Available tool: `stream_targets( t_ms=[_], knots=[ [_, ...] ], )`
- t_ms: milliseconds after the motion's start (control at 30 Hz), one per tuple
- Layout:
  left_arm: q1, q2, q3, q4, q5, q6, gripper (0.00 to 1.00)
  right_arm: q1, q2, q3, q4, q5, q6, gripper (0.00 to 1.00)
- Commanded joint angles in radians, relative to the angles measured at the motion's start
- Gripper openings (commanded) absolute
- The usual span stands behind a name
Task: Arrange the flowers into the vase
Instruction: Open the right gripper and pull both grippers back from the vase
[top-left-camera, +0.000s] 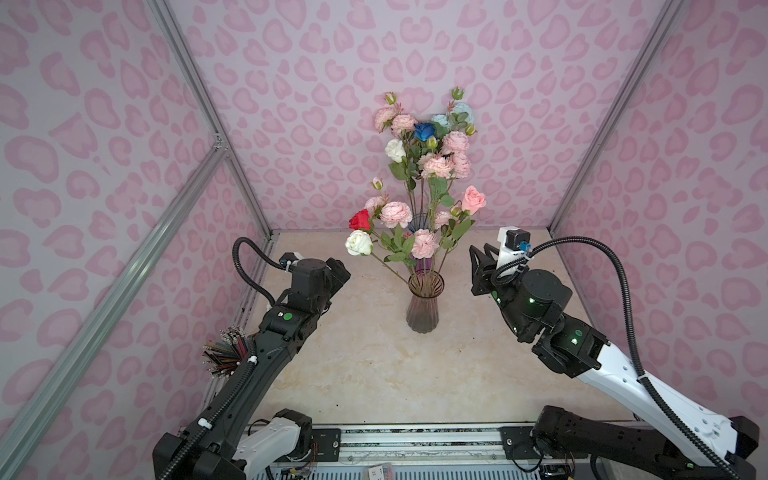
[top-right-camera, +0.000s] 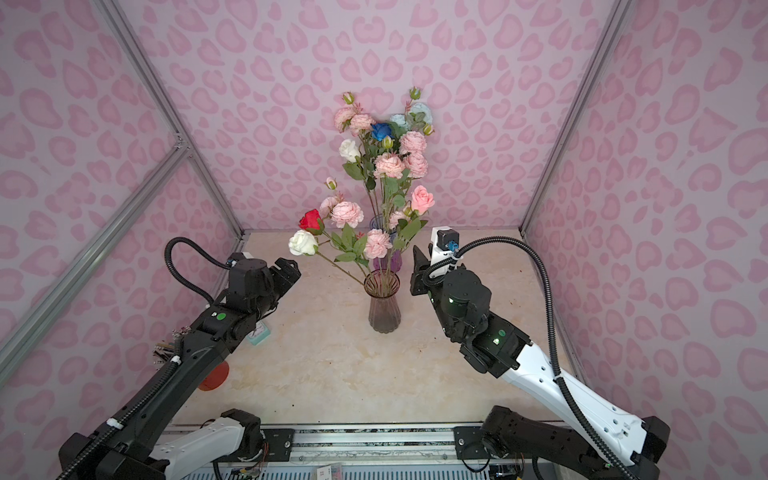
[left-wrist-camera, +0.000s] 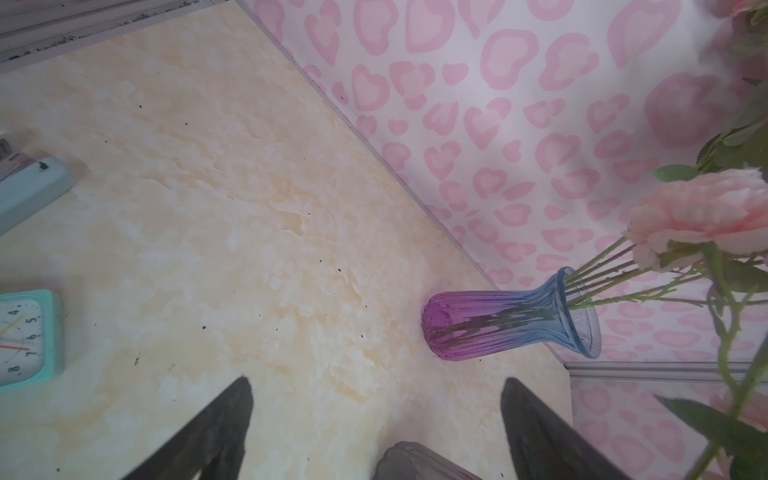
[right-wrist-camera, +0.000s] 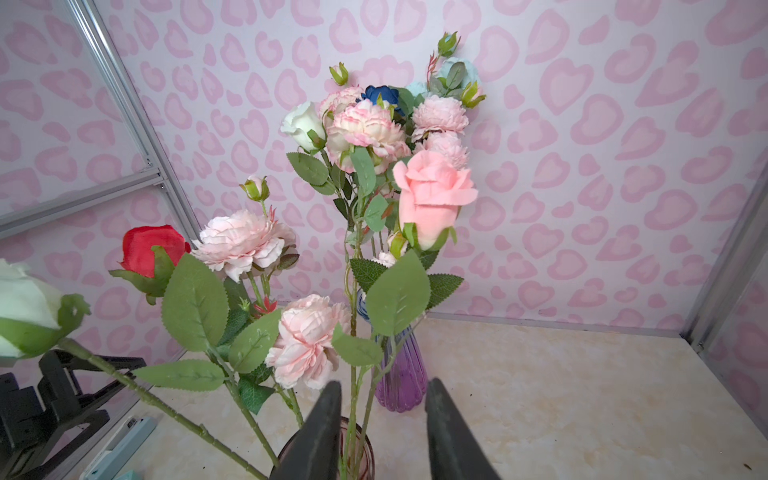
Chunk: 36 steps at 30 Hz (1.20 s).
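– Pincers first: how does the left pincer (top-left-camera: 338, 270) stand?
– Jaws spread wide, nothing between them. Its arm stretches from the near rail toward the middle of the table (top-left-camera: 374, 374), wrist tilted downward, the tips pointing across at the stems.
– And the right pincer (top-left-camera: 480, 257)?
– Jaws partly apart, gripping nothing. That arm climbs from the near right corner, bends at the elbow and aims toward the far wall, just right of the smoky vase (top-left-camera: 423, 309).
– Where are the flowers (top-left-camera: 436, 166)?
– All in vases. The red rose (top-left-camera: 360, 219) and the low white rose (top-left-camera: 359, 243) lean left out of the smoky vase, which stands between the two pincers, clear of both. In the right wrist view their stems show through the gap in the right pincer (right-wrist-camera: 382, 386), beyond its tips, not touching. The taller bunch, with the deep blue rose (top-left-camera: 424, 131), rises from the purple vase (top-left-camera: 426, 264) behind, near the back wall.
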Motion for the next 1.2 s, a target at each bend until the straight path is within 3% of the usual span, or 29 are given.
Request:
stream_targets(
  t_ms=[0,100,167,200,233,267,433,467,567,733,867,967,1167],
  knots=[
    [0.001,0.014,0.037,0.056,0.056,0.141,0.95,-0.003,-0.057,-0.031,-0.016,0.066,-0.013,0.40],
    [-0.001,0.016,0.085,0.063,0.079,0.256,0.93,-0.009,-0.126,-0.064,-0.043,0.143,-0.010,0.52],
    [-0.008,0.016,0.153,-0.008,0.027,0.318,0.89,-0.016,-0.176,-0.096,-0.055,0.152,-0.005,0.62],
    [-0.012,0.013,0.188,-0.055,-0.007,0.319,0.89,-0.019,-0.202,-0.116,-0.056,0.139,0.001,0.71],
    [-0.010,0.001,0.210,-0.095,-0.023,0.320,0.89,-0.023,-0.233,-0.139,-0.057,0.114,0.004,0.92],
    [-0.012,-0.021,0.215,-0.127,-0.044,0.315,0.89,-0.026,-0.264,-0.165,-0.051,0.096,0.001,0.99],
    [-0.010,-0.197,0.022,-0.097,-0.218,0.246,0.91,-0.047,-0.352,-0.272,-0.001,0.150,-0.007,0.99],
    [-0.011,-0.231,-0.026,-0.092,-0.255,0.230,0.98,-0.053,-0.355,-0.275,-0.013,0.146,-0.001,0.99],
    [-0.010,-0.304,-0.134,-0.084,-0.326,0.150,0.98,-0.061,-0.352,-0.273,-0.032,0.073,0.002,0.99],
    [-0.010,-0.345,-0.193,-0.065,-0.277,0.177,0.98,-0.061,-0.330,-0.314,0.010,0.058,0.020,0.99],
    [-0.010,-0.286,-0.106,-0.179,-0.230,0.232,0.98,-0.061,-0.324,-0.396,0.104,-0.002,0.074,0.99],
    [-0.010,-0.247,-0.095,-0.213,-0.258,0.251,0.98,-0.061,-0.324,-0.420,0.116,0.046,0.068,0.99],
    [-0.011,-0.229,-0.167,-0.124,-0.257,0.347,0.98,-0.062,-0.341,-0.472,0.146,0.132,0.008,0.99]
  ],
)
